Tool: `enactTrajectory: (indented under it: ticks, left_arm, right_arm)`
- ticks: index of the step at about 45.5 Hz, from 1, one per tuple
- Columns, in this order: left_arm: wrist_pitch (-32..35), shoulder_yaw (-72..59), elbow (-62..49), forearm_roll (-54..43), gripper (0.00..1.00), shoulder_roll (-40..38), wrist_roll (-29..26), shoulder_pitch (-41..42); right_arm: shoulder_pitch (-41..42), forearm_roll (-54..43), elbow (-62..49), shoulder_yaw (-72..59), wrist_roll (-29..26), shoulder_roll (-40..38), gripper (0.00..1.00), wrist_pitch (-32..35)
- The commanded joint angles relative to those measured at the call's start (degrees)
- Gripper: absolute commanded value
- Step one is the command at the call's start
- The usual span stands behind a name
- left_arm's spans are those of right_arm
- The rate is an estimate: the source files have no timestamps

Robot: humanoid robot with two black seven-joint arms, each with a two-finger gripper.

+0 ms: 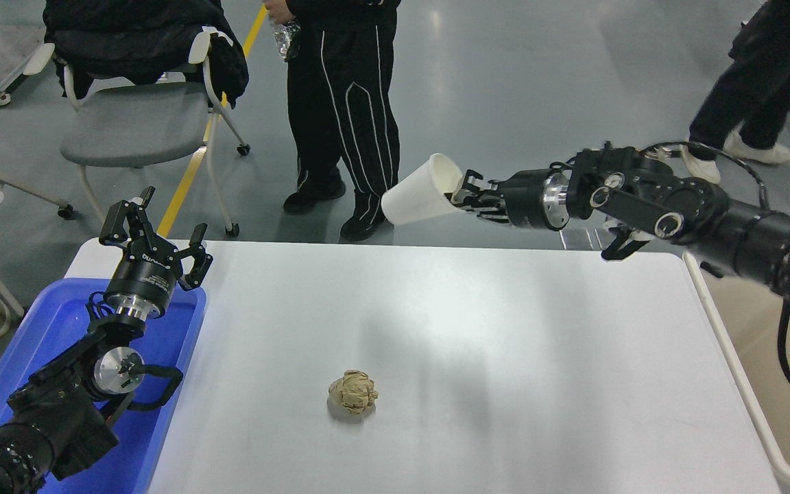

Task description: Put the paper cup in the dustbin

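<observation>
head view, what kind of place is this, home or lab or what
Probably a robotics lab or workshop, not a home: grey coated floor with a yellow line, wheeled office chair, people standing by the white table watching, and the right gripper holding a paper cup.

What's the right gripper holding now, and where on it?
The cup, pinched at its rim by the right gripper. Left gripper holds nothing.

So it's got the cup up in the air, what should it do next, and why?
Probably swing right toward the dustbin before letting go. The right gripper pinches the paper cup by its rim, tipped sideways and raised clear of the white table, while the bin sits at the table's right edge.
</observation>
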Motion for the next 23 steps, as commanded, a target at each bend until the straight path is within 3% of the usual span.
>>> enactTrajectory:
  ticks: [1,9,16,23]
  left_arm:
    - [0.0,0.0,0.0,0.0,1.00,0.0,0.0,0.0]
    - [0.0,0.0,0.0,0.0,1.00,0.0,0.0,0.0]
    - [0.0,0.0,0.0,0.0,1.00,0.0,0.0,0.0]
    - [0.0,0.0,0.0,0.0,1.00,0.0,0.1,0.0]
  right_arm:
    - [-2.7,7.6,-5.9,2.4,-0.2,-7.7,0.00,0.0]
    - [-6.6,13.1,-15.0,2.5,-0.5,-9.3,0.00,-0.5]
    - [-12.8,13.5,-30.8,2.5,-2.8,-9.2,0.00,-0.5]
    - [-17.3,13.5,-39.1,3.0,-5.5,-8.8,0.00,-1.6]
